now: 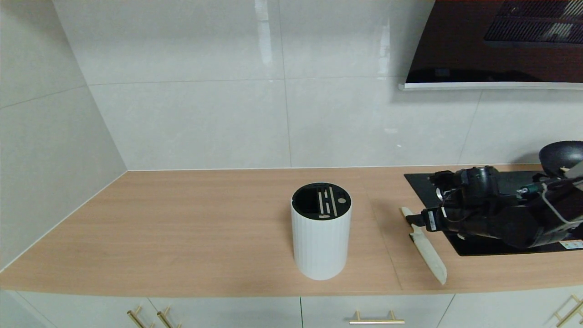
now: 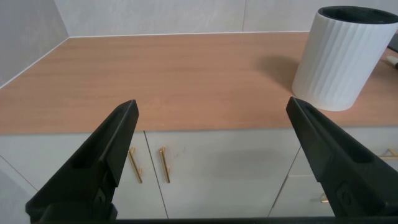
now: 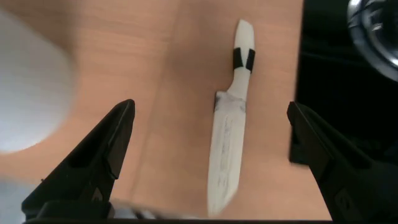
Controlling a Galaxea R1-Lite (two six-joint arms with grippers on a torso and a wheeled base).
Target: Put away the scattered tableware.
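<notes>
The white knife [image 1: 426, 248] lies flat on the tabletop [image 1: 182, 228] at about 3 o'clock from the ribbed white holder [image 1: 321, 241], with the right gripper [image 3: 210, 112] over it, fingers released and seemingly not touching it, while the left gripper [image 2: 211, 106] has its fingers released too, grasping nothing.

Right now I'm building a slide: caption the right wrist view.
Open right gripper above a white knife lying on the wooden counter beside the black cooktop.
</notes>
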